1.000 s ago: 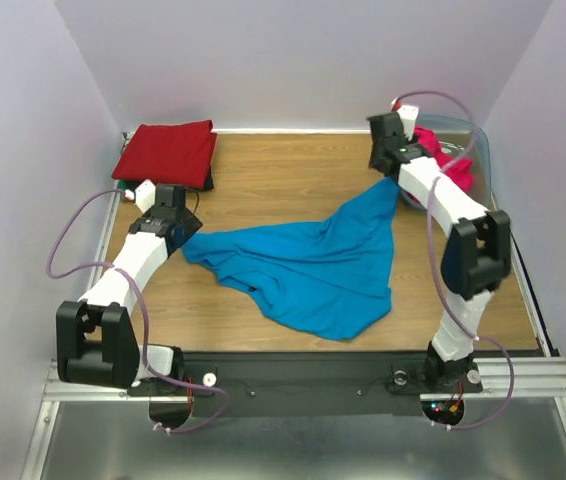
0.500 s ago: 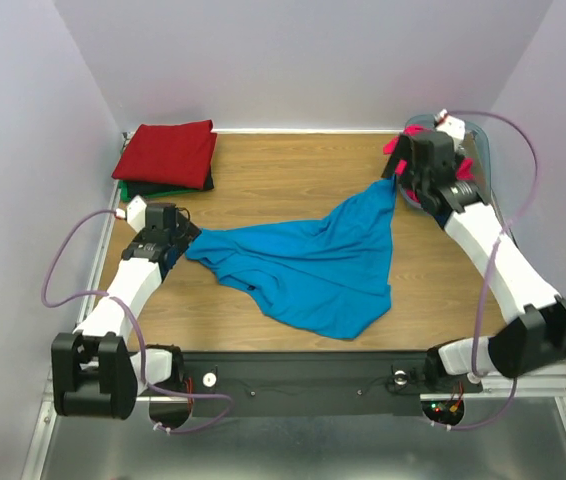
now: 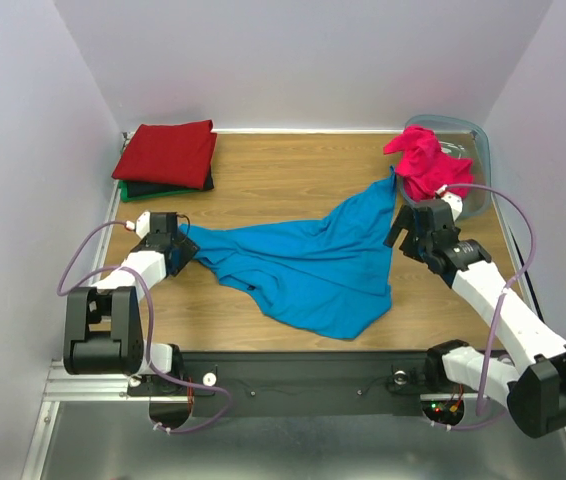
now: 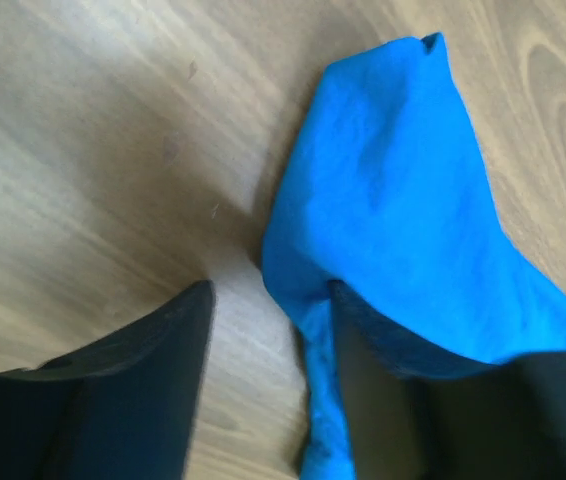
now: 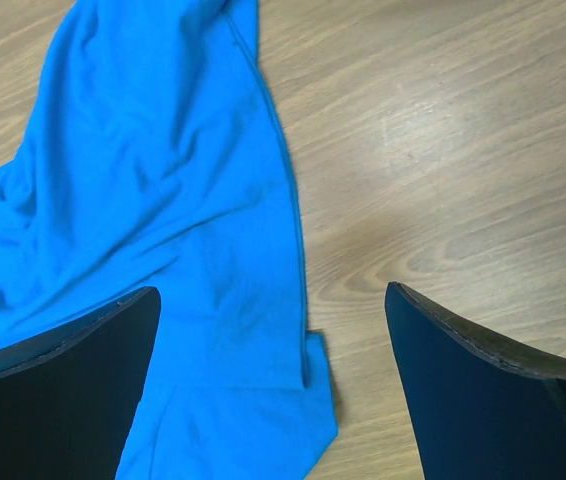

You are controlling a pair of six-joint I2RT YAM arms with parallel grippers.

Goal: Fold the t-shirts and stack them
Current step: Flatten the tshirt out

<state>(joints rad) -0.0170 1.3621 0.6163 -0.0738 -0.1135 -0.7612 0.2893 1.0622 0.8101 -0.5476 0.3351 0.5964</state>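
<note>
- From above: found the blue t-shirt (image 3: 313, 265) lying loose in the middle of the worktop (image 3: 293, 180), with the left gripper (image 3: 178, 250) at its left tip and the right gripper (image 3: 405, 228) just beside its right edge.
- Noted also a pink t-shirt (image 3: 425, 165) heaped at the bin (image 3: 478, 140) and a dark red t-shirt (image 3: 166, 152) folded in the far-left corner.
- Left wrist: saw the left gripper (image 4: 268, 300) parted, with blue cloth against one finger, not pinched.
- Right wrist: saw the right gripper (image 5: 273, 295) spread wide above the shirt's hem, holding nothing.

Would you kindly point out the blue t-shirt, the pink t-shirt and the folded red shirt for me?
blue t-shirt (image 3: 308, 268), top view, middle of the cloth.
pink t-shirt (image 3: 423, 163), top view, bunched centre.
folded red shirt (image 3: 166, 152), top view, upper face.
</note>
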